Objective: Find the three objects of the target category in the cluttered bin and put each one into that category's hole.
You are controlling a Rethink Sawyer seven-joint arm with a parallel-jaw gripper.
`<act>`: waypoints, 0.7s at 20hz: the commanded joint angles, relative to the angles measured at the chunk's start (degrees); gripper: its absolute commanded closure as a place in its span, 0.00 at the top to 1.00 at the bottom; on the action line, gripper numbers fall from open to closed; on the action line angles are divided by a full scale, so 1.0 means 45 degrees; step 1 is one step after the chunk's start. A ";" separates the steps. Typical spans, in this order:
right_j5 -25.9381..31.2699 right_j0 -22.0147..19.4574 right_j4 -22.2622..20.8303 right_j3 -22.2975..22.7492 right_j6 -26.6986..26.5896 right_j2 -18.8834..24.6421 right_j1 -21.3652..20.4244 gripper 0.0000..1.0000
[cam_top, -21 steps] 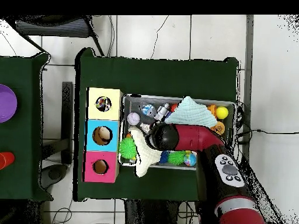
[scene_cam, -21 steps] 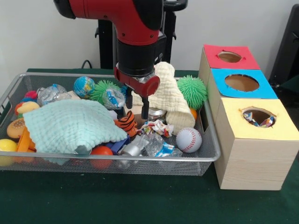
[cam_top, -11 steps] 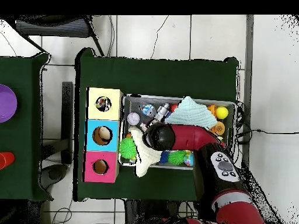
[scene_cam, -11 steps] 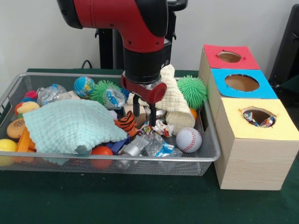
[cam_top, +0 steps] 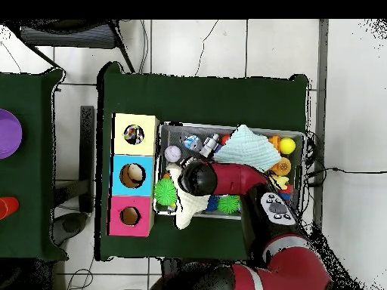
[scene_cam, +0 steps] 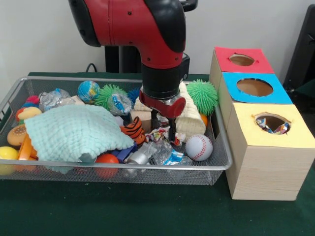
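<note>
green felt under the wire bin point(scene_cam: 222, 164), and the gripper point(scene_cam: 163, 129) has slid toward the box side and dropped lower over the last second, its two fingers now spread and straddling the crumpled wrapper point(scene_cam: 158, 134) beside the baseball point(scene_cam: 199, 147). looks like it's lining up a pinch; the yellow hole point(scene_cam: 272, 122) already shows wrappers inside, so that's likely the destination.

On my overhead feed I see a second green table point(cam_top: 26, 151) at the left, carrying a purple bowl point(cam_top: 9, 133) and a small red cup point(cam_top: 6, 205). A dark chair point(cam_top: 64, 34) stands on the tiled floor point(cam_top: 227, 45) behind.
</note>
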 commanded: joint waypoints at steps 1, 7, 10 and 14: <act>-0.0588 0.0106 0.0442 -0.1132 0.0511 0.0684 0.1854 1.00; 0.0256 0.1676 0.0432 -0.2940 0.1240 -0.1020 0.3367 1.00; 0.0480 0.1933 0.0231 -0.3536 0.0833 -0.1244 0.3771 1.00; 0.0087 0.2126 0.0206 -0.3481 0.0887 -0.1411 0.3685 0.00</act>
